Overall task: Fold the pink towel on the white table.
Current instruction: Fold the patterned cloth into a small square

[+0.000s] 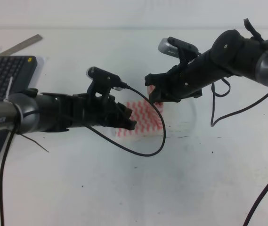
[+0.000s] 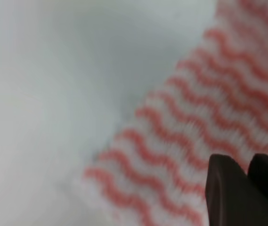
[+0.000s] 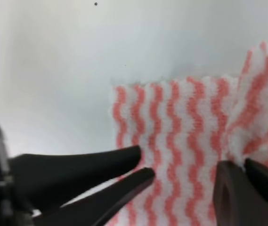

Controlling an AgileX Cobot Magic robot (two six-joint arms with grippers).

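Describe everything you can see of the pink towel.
The pink towel is thin white cloth with pink-red wavy stripes, lying on the white table between both arms. Its far corner is lifted and crumpled at the right hand, which is shut on it. The left hand is over its left part.

We see the pink towel (image 1: pixel 145 121), a thin white cloth with pink-red wavy stripes, lying near the middle of the white table (image 1: pixel 124 188), well apart from every edge. Most of it lies flat. Its far right corner is lifted off the surface and bunched. Much of the towel is hidden in the high view. The table is plain white with a few small dark specks.
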